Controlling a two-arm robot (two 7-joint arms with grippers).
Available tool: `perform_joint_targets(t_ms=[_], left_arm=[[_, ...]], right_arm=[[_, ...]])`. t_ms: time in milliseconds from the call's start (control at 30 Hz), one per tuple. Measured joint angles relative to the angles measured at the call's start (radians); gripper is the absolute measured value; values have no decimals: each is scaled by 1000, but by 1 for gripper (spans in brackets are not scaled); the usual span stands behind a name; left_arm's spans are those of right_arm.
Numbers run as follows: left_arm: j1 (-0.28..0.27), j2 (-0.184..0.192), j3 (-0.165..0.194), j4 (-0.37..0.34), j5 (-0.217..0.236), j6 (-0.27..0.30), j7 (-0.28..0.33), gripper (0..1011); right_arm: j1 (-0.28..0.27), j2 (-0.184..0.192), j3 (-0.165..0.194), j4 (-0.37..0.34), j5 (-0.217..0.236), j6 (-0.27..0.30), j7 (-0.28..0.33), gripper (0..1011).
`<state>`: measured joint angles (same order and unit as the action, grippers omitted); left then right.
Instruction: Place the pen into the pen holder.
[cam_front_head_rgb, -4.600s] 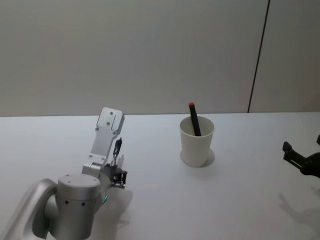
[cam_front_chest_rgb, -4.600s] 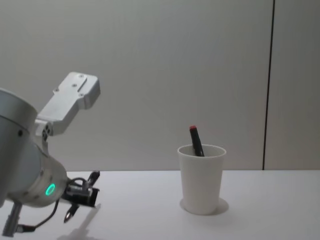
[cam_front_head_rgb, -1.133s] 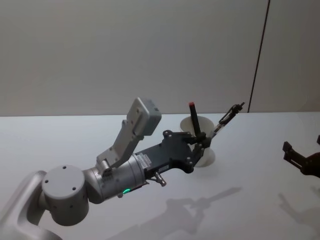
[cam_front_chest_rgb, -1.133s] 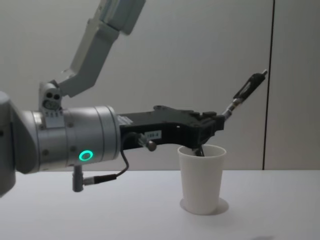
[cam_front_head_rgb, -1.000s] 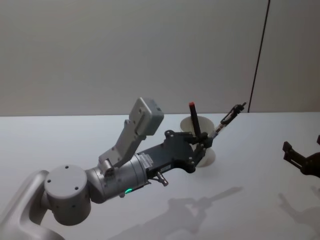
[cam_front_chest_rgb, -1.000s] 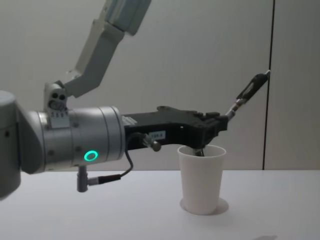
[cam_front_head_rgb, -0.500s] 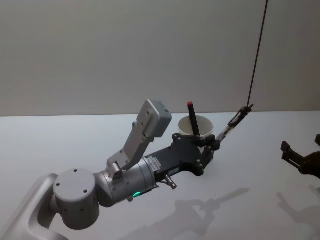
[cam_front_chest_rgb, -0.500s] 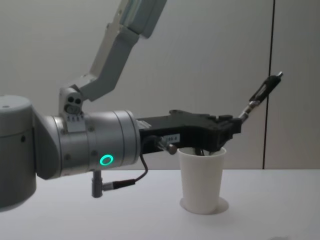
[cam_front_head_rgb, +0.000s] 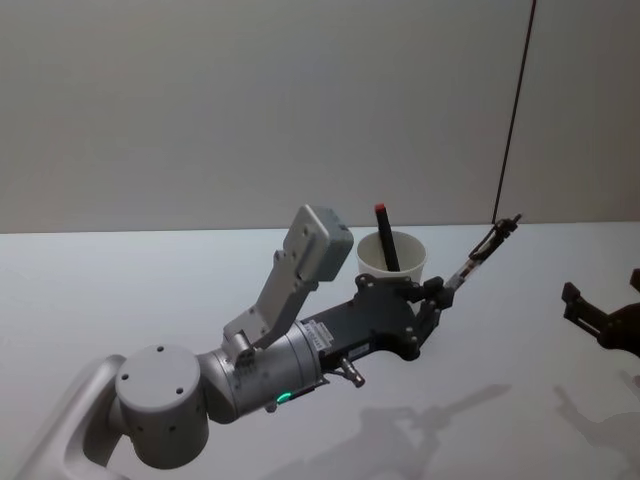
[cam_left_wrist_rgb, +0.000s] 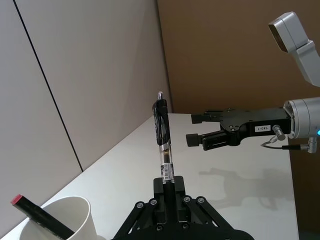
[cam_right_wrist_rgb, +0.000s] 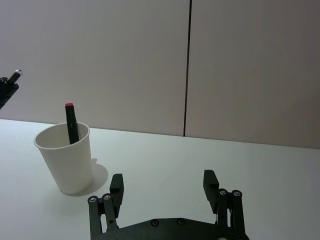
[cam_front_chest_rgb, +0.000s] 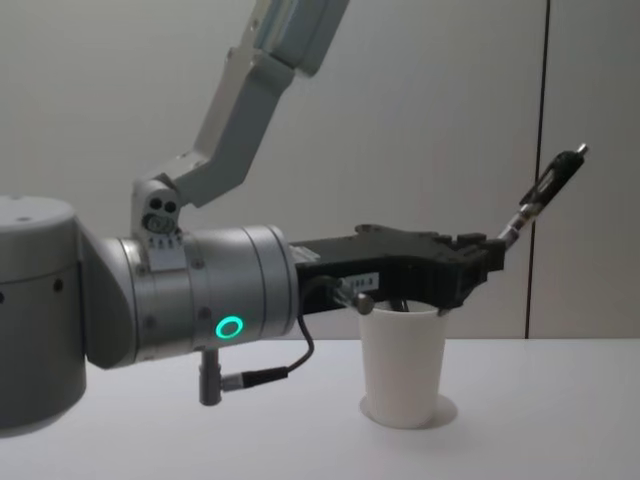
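Caught the pen (cam_left_wrist_rgb: 162, 135) clamped at its lower end in the left pincer (cam_left_wrist_rgb: 167, 187), fingers shut on the clear barrel, jutting straight out past the fingertips, tilted up and away, not yet in the pen holder (cam_front_chest_rgb: 403, 365). Read it as light, stiff and slick: smooth see-through plastic low down, a black clipped sleeve higher up, a small metal button at the far tip. Judged so low a hold liable to let the long free end swing or pivot. Would have fancied a pinch nearer the middle, across the barrel, clear of the clip. Placed the holder just below and behind the pincer's body, fingertips reaching past its rim. Could not tell whether touching. Took it for a plain white paper cup, tapered to the base, rolled rim, thin-walled, surely light enough to tip at a nudge. Noted a dark marker (cam_front_head_rgb: 385, 235) with a red cap leaning inside it, poking above the rim close behind the pincer. Found the right pincer (cam_right_wrist_rgb: 165, 182) parked well off to the right of the left one, low over the table (cam_front_head_rgb: 150, 280), fingers spread wide and holding nothing. Took in a smooth, matt white tabletop under everything and a bare pale wall (cam_front_head_rgb: 200, 100) behind, with one dark vertical seam.
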<state>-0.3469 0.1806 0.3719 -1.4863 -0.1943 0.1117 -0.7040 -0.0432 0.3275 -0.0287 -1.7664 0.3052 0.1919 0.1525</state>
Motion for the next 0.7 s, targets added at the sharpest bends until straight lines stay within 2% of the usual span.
perform_joint_targets(t_ms=[700], left_arm=[[6, 0, 8, -8, -7, 4, 4, 125]], right_arm=[[-5, 3, 2, -1, 2, -27, 15, 1001]])
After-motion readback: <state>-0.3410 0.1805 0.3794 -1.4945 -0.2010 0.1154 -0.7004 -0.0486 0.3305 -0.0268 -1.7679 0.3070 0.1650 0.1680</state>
